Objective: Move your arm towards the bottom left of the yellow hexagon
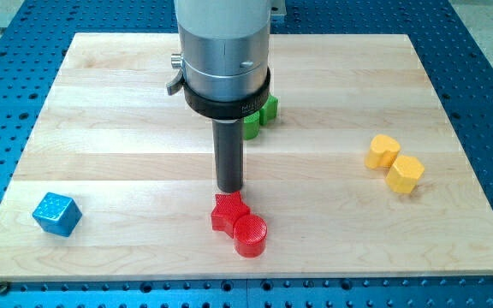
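Counter: a pale wooden board (pixel 332 94) lay on a blue perforated base, carrying all the blocks.
Arm: a grey cylindrical body descended from the view's top and ended in a straight dark rod.
Jaws: none fitted; the rod had nothing to open or close, so no jaw state applied.
My tip (pixel 230 190): stood near the board's centre, just above the red star (pixel 227 210) in the view, touching it or nearly so; contact could not be confirmed.
Red cylinder (pixel 250 234): sat against the red star on its lower-right side.
Green blocks (pixel 260 116): partly hidden behind the arm body; shapes could not be made out.
Blue cube (pixel 56 213): sat alone near the view's bottom-left corner, well apart from the rest.
Yellow hexagon (pixel 405 174): lay at the view's right, touching the yellow heart (pixel 382 151) above-left of it.
Task status: judged not yet done; my tip was well apart from the hexagon.
Next move: judged a rightward travel ending just below-left of the hexagon, kept clear of the red pair.
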